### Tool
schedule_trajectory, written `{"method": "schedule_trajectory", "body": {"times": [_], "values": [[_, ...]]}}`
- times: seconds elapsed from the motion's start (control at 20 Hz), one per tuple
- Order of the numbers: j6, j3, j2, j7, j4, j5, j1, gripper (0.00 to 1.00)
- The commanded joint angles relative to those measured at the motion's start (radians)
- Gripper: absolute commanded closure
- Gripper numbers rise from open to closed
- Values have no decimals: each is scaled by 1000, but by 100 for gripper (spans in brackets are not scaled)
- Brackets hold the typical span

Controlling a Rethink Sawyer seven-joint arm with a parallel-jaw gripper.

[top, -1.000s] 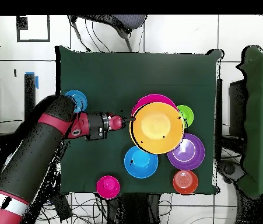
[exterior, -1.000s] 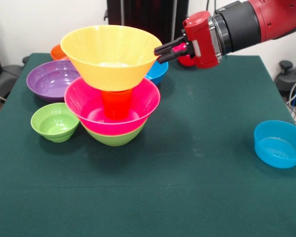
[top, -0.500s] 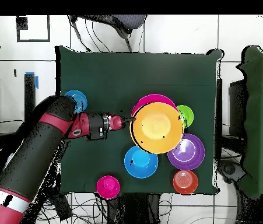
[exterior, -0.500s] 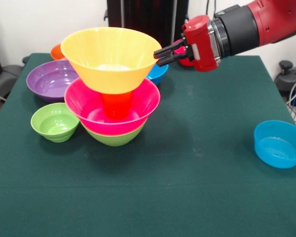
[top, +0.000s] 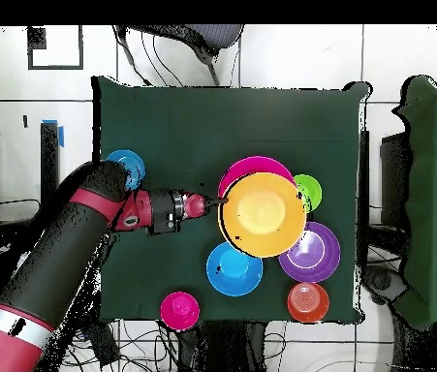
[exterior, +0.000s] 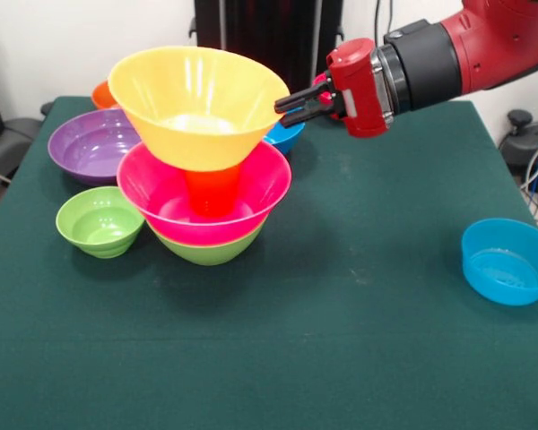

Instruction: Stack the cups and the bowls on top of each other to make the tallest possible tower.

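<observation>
The tower stands left of centre: a green bowl (exterior: 211, 252) lowest, a large pink bowl (exterior: 255, 193) in it, the orange cup (exterior: 212, 189) upright inside that, and a large orange bowl (exterior: 197, 103) resting on the cup, slightly tilted. From above, the large orange bowl (top: 261, 211) hides most of the pink bowl (top: 246, 165). My gripper (exterior: 285, 103) reaches in sideways from the right, and its fingers appear closed on the orange bowl's right rim. The overhead view shows the gripper (top: 212, 201) at that rim's edge.
A small green bowl (exterior: 99, 222) and a purple bowl (exterior: 94, 143) sit left of the tower. A small orange bowl (exterior: 103, 92) and a blue bowl (exterior: 287, 133) lie behind it. Another blue bowl (exterior: 507, 262) sits at the right edge. A small reddish bowl (top: 179, 310) lies near the base.
My gripper has shifted a little to the left in the front view. The large orange bowl's right rim went with it, so the bowl tilts slightly more on the cup.
</observation>
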Motion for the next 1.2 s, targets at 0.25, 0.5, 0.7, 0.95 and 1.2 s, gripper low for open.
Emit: {"method": "schedule_trajectory", "body": {"times": [0.25,0.5,0.7,0.95,1.2], "values": [[-60,96,19,67,-49,-19,-13,0],[-57,99,18,65,-47,-17,-13,0],[-56,96,20,69,-47,-17,-14,0],[-45,97,19,58,-49,-17,-13,0],[-39,93,17,57,-50,-17,-12,0]]}}
